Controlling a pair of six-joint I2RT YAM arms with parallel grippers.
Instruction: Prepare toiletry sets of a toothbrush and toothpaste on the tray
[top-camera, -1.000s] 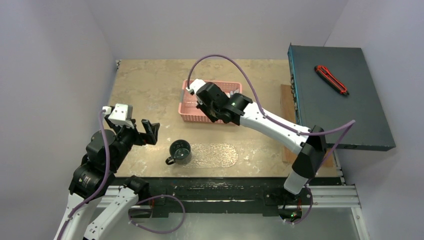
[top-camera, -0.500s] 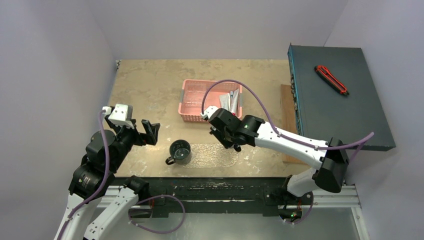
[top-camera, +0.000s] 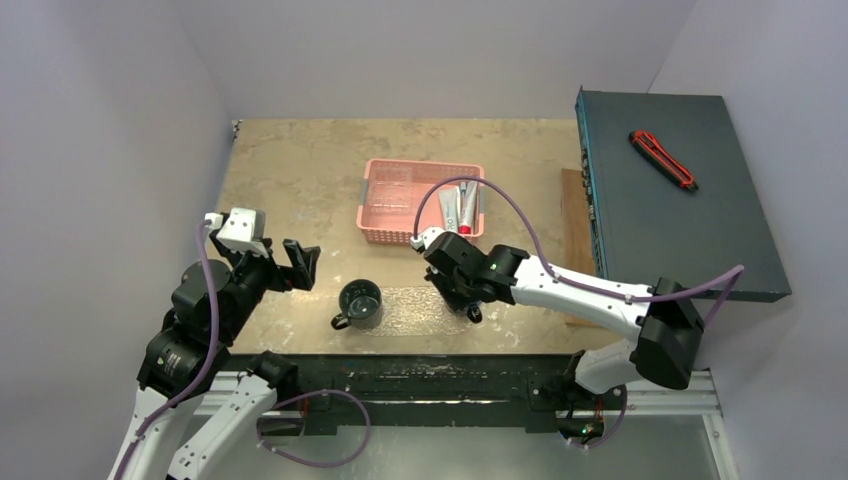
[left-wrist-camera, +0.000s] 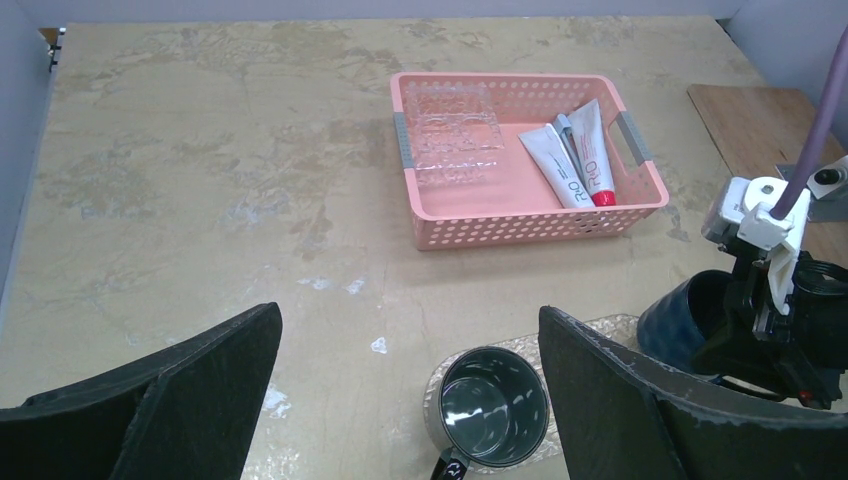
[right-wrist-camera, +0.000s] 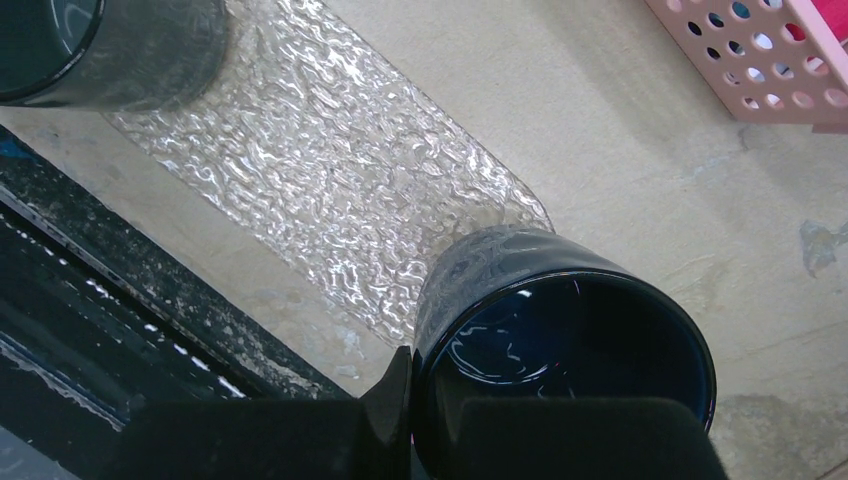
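Right gripper (top-camera: 465, 295) has swung from pink basket (left-wrist-camera: 520, 225) to the right end of the tray (right-wrist-camera: 330, 170), clamped on a dark mug (right-wrist-camera: 560, 320) by its rim. Left gripper (top-camera: 300, 265) idles at left, fingers apart. Toothpaste tubes (left-wrist-camera: 570, 165) lie in the pink basket, far side, so no set is on the tray yet.

Soft even light, glints on tray (right-wrist-camera: 300, 180)

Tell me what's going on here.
The right fingers are shut on the rim of a dark mug at the right end of the tray. A second mug stands on its left end. The left fingers hang open, holding nothing. Two toothpaste tubes lie in the pink basket, none on the tray yet.
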